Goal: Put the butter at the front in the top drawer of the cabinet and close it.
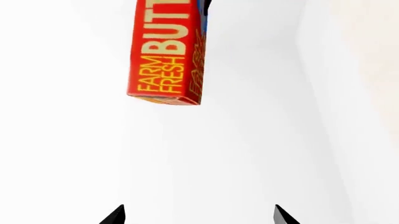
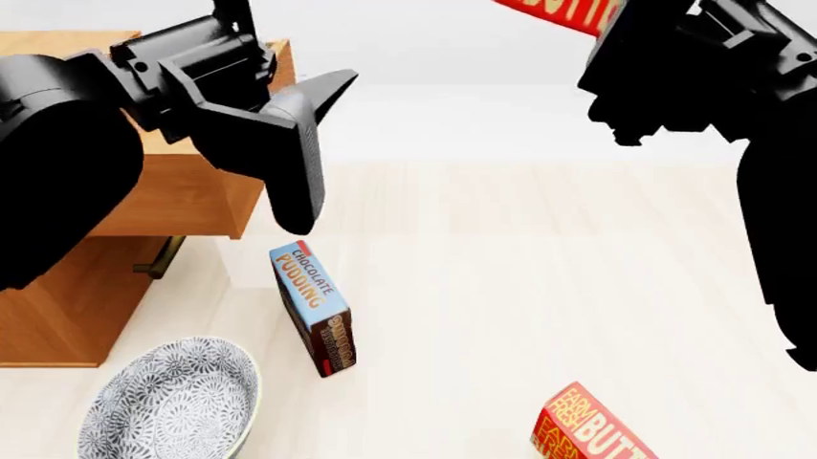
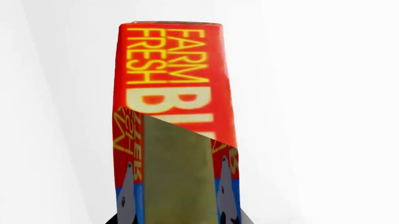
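Note:
My right gripper [image 3: 177, 219] is shut on a red butter carton [image 3: 171, 116] with yellow "FARM FRESH BUTTER" lettering, and the fingers grip it from both sides. The head view shows that carton [image 2: 562, 11] held high at the top edge by the right gripper [image 2: 610, 38]. It also shows from the left wrist [image 1: 165, 51], hanging in the air. A second butter carton [image 2: 594, 430] lies on the floor at the near right. My left gripper [image 2: 329, 153] is open and empty, in front of the cabinet [image 2: 64, 306] and its pulled-out top drawer [image 2: 179, 206].
A blue chocolate pudding box [image 2: 313, 306] stands tilted on the pale floor between the cabinet and the floor carton. A patterned grey bowl [image 2: 172, 402] sits at the near left. A brass bar handle [image 2: 160, 258] shows below the open drawer.

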